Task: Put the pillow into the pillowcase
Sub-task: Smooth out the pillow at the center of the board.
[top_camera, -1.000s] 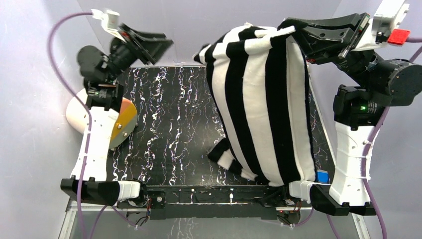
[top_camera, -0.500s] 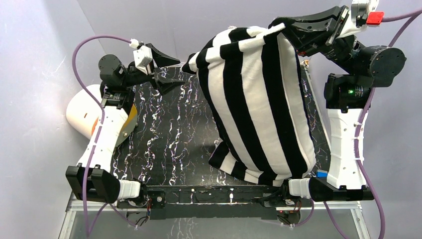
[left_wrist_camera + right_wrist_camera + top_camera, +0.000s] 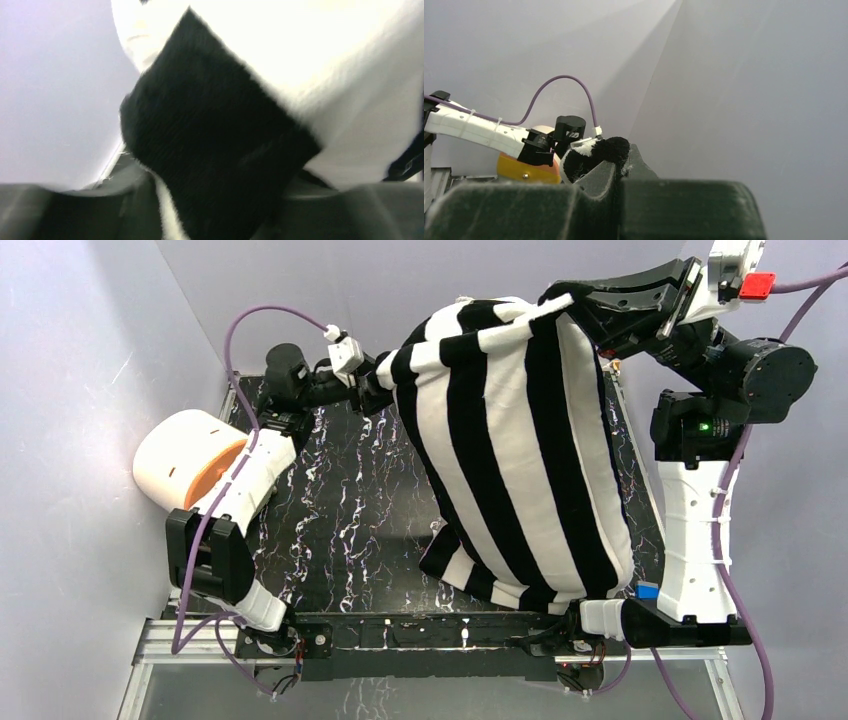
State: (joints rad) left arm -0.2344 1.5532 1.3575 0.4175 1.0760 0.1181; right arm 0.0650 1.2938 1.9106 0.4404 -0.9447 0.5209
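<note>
Pillowcase (image 3: 520,460): striped black and white and hanging plump from its far right corner. Its lower end rests on the counter (image 3: 340,500) close to the near edge, right of centre.
Pillow: not visible as a separate thing. The fullness of the case suggests it already lies inside, though the opening cannot be made out.
Right end effector (image 3: 572,310): fingers pressed together on the far right top corner of the pillowcase, holding the case up.
Left end effector (image 3: 380,390): fingers partly open and closing, with the far left striped corner lying between them in the left wrist view. They have not clamped on the cloth.
Change over the last second: the left arm stood raised at the far left, well apart from the cloth. It has swung right until its end effector meets the far left corner. The right grip has held throughout, and the case has barely shifted.
Side effect: the cream cylinder (image 3: 185,460) with the orange face, at the left edge of the counter, was crossed by the left forearm and is now mostly uncovered.
Meaning for the task: stuffing appears largely done. The left end effector is probably closing on the second top corner.
Likely purpose: with both top corners held, the case could be lifted and the pillow settled fully down.
Risk: the loose corner may slip out before the fingers close.
</note>
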